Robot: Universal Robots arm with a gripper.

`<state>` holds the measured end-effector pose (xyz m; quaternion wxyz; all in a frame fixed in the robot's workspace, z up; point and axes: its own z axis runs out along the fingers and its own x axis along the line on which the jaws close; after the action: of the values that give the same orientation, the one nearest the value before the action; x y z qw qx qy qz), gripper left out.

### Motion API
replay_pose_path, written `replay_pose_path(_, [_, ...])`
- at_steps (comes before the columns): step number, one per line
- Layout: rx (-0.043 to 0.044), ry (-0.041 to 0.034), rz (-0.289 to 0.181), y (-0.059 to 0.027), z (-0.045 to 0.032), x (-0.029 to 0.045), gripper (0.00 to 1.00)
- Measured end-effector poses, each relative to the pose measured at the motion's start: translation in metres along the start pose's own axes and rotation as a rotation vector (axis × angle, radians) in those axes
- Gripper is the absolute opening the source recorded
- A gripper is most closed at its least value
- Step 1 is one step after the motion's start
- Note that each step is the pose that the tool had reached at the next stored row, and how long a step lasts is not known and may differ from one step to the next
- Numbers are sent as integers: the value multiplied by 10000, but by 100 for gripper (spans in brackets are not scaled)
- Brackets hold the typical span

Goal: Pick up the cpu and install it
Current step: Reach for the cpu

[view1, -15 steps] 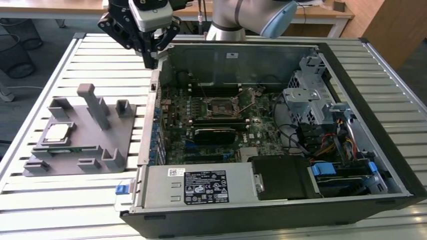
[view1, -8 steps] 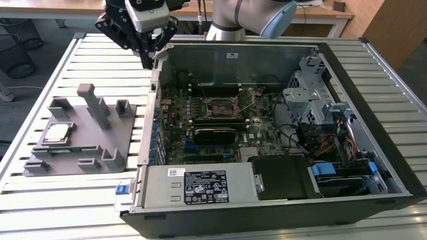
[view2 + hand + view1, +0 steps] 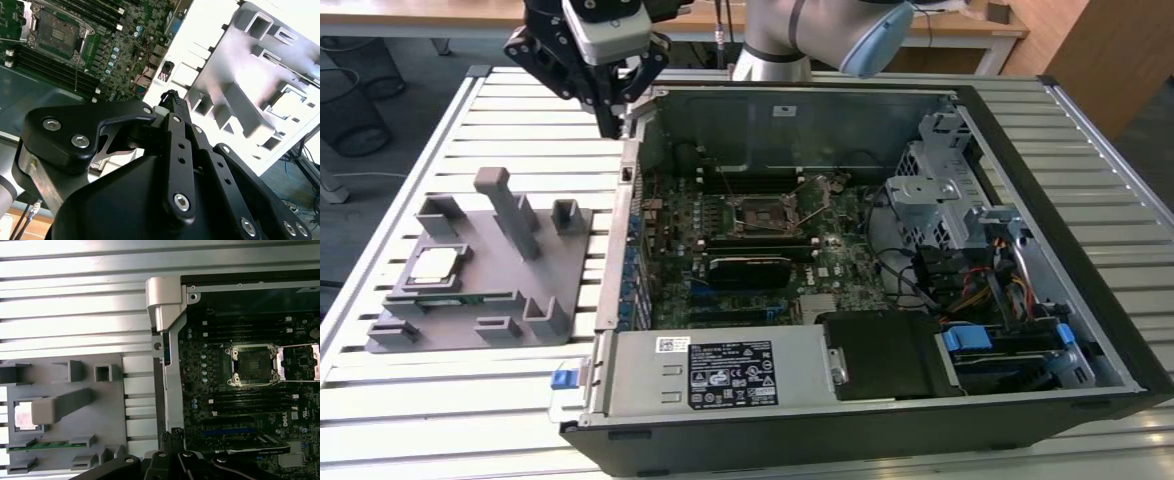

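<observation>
Metal table [image 3: 454, 400]: slatted, carries the whole setup, no worries for you there.
case [image 3: 854, 430]: open tower lying on its side, on the exterior view's right.
motherboard [image 3: 678, 215]: green, flat on the case floor.
grey fixture [image 3: 507, 290]: just beside the case, on the exterior view's left, with a green memory stick [image 3: 42, 445] slotted along one edge.
gripper [image 3: 610, 128]: hangs above the case's wall, well apart from the fixture. Fingers look pinched together with nothing between them.
socket [image 3: 761, 212]: frame looks flipped open, nothing seated.
cpu [image 3: 432, 265]: lying flat in a pocket of the fixture. I'd guess it's light, stiff, slick on the metal top and delicate underneath, so you'd want to pinch two opposite pale edges and keep it level.
</observation>
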<state>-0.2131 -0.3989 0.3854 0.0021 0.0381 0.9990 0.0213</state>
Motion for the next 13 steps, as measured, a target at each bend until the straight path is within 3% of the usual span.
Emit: replay_pose_path(13, [2,17,1,-12,9,165,11])
